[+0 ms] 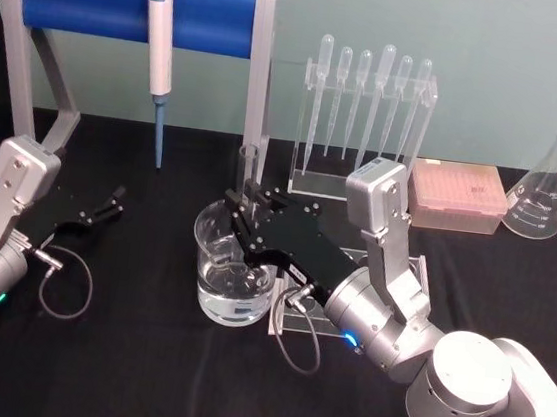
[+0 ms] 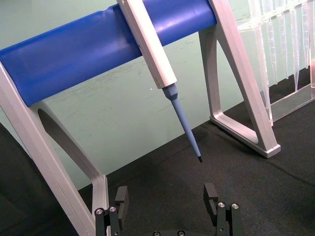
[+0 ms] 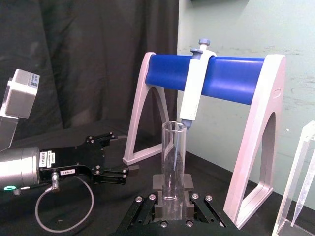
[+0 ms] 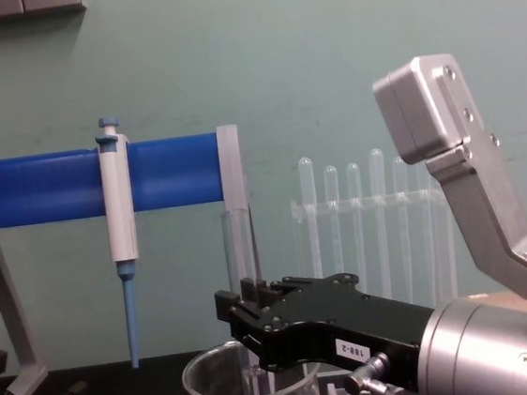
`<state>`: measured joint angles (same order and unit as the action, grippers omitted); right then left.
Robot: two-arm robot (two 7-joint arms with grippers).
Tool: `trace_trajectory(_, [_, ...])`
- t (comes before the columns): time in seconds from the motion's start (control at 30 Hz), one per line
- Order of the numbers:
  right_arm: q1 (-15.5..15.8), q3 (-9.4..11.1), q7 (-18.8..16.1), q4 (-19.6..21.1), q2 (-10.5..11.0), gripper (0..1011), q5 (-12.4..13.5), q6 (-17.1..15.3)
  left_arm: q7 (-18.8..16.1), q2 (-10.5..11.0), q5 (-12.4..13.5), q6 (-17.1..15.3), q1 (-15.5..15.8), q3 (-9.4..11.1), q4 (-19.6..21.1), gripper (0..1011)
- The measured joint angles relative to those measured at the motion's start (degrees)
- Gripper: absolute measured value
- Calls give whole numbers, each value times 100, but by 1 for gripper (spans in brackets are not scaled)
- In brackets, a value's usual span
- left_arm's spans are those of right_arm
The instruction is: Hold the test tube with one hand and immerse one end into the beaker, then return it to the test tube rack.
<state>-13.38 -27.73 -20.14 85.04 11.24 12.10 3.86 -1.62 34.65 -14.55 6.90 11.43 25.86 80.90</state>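
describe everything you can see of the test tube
The test tube is clear glass with an open rim on top. It stands upright, clamped by the right pincer, its bottom end down inside the beaker, which holds clear liquid. Whether the tip touches the liquid cannot be told. The left pincer lies open, well apart.

Silver arms showing white shell.
Right pincer (image 1: 245, 208) is bearing a white label; left pincer (image 1: 109, 204) is showing screws; grey wrist cables are looping.
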Motion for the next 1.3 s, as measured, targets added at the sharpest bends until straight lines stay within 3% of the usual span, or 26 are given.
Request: trace_trajectory(1.3, [0,0,0,0,0,226,0,0,0,0,0,0,0,0,0,1000])
